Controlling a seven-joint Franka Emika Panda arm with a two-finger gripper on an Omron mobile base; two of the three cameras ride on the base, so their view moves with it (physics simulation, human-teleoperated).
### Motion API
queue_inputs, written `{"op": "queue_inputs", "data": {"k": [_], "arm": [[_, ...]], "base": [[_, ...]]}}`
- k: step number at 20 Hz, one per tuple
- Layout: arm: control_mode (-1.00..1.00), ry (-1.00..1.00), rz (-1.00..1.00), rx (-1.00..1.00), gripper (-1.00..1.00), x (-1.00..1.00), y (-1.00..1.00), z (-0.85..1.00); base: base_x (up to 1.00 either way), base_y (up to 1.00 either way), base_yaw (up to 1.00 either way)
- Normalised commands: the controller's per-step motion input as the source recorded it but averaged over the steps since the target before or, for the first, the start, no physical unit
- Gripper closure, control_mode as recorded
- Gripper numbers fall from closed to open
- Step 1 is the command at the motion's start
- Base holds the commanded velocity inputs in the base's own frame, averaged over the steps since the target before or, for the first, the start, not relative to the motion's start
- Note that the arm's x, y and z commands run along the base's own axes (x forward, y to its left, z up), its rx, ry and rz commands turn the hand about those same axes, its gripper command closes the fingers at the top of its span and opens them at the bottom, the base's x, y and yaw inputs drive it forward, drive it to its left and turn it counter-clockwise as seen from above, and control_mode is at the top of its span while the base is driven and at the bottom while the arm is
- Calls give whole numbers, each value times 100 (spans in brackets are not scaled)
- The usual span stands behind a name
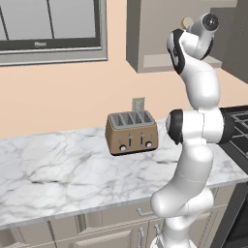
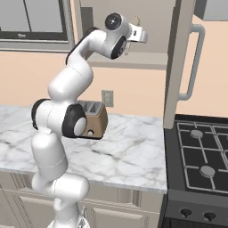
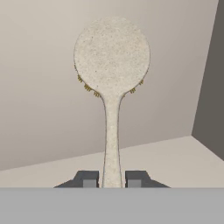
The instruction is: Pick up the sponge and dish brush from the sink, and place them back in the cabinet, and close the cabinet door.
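- Grey-taupe wall cabinet (image 3: 52,87) interior fills my background.
- My gripper (image 3: 111,179) clamps the cream-headed wooden dish brush (image 3: 111,57) by its handle, above the shelf.
- Risk: releasing this high, the brush may bounce out.

The left base view looks forward and down from behind the arm's left side, at middling range, over the marble counter (image 1: 72,164) toward the toaster (image 1: 131,132) and the cabinet (image 1: 160,34) above. The right base view does the same from the arm's right, sharing the counter (image 2: 133,151), toaster (image 2: 94,121) and cabinet (image 2: 151,26), and adding the stove (image 2: 200,151). The hand view looks along the gripper (image 3: 111,180), very close, into the cabinet's interior (image 3: 43,87), past the dish brush (image 3: 111,65).
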Motion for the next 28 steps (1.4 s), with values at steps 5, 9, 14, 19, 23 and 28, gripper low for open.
{"op": "queue_inputs", "data": {"k": [5,9,14,19,23,28], "arm": [[-100,2,0,0,100,16,-10,-8],[-100,2,0,0,100,18,-8,-7],[-100,2,0,0,100,20,-4,-8],[-100,2,0,0,100,20,-3,-7],[-100,1,0,0,100,18,-4,-6],[-100,0,0,0,100,23,-2,-7]], "base": [[0,0,0],[0,0,0],[0,0,0],[0,0,0],[0,0,0],[0,0,0]]}}
